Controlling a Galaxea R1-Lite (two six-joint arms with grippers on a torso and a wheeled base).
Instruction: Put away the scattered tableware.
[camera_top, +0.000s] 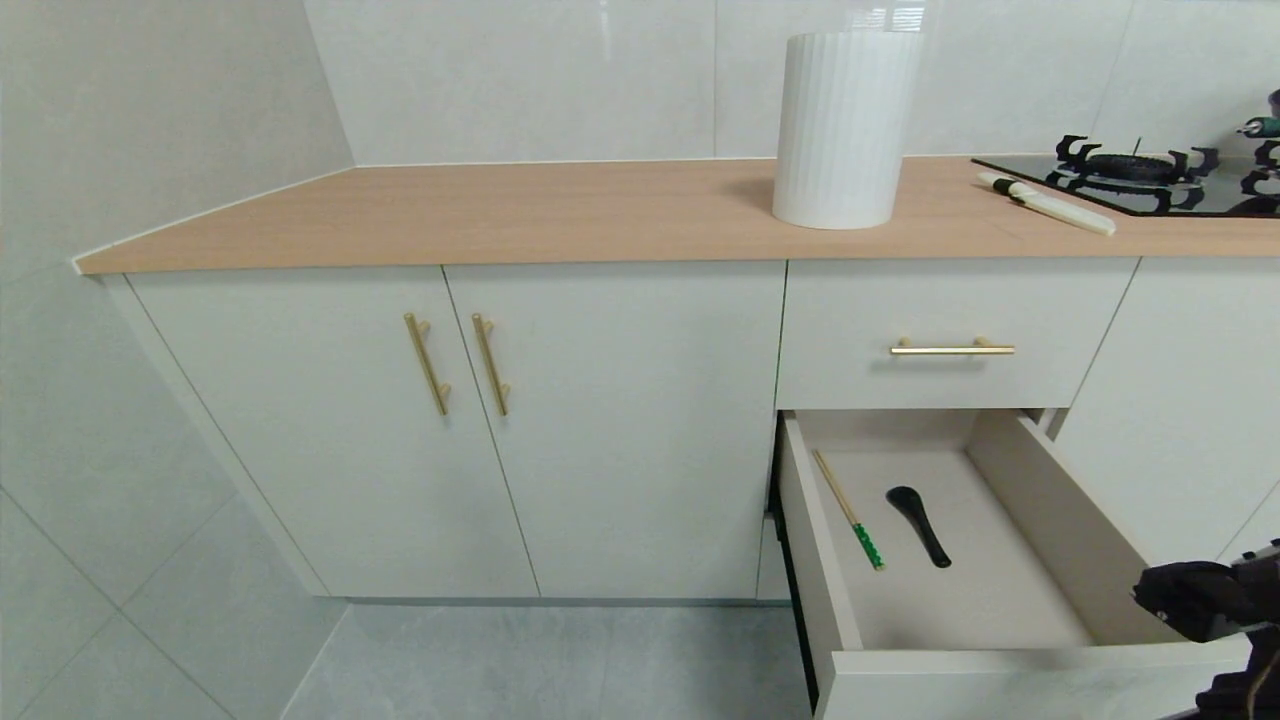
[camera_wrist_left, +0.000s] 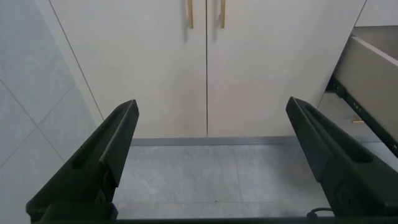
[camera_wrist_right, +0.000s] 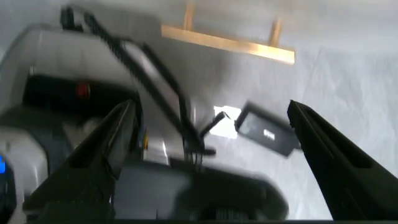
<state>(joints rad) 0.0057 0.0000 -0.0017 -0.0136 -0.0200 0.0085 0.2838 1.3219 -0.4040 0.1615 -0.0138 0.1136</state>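
chopsticks (camera_top: 848, 510): one pair, wood with green patterned ends; lying in the open drawer (camera_top: 1060, 520) along its left wall, green ends toward the front
spoon (camera_top: 918, 523): black, flat on the drawer floor just right of the chopsticks, not touching them, bowl toward the back
knife (camera_top: 1045, 203): cream, dark band near the far end; on the counter (camera_top: 500, 210), at the stove's (camera_top: 1140, 175) front-left edge
drawer: lower of two, pulled well out; the upper one is closed, gold handle (camera_top: 952, 349)
canister (camera_top: 845, 125): tall white ribbed, on the counter left of the knife, well apart from it
doors (camera_top: 560, 430): two, closed, left of the drawer, gold bar handles
left gripper (camera_wrist_left: 211, 106): fingers wide, nothing between them; low, facing the doors and floor, drawer side at the view's edge
right gripper (camera_wrist_right: 210, 109): fingers wide, holding nothing; head view puts it just beside the drawer's front-right corner; wrist view is blurred, with a gold bar ahead
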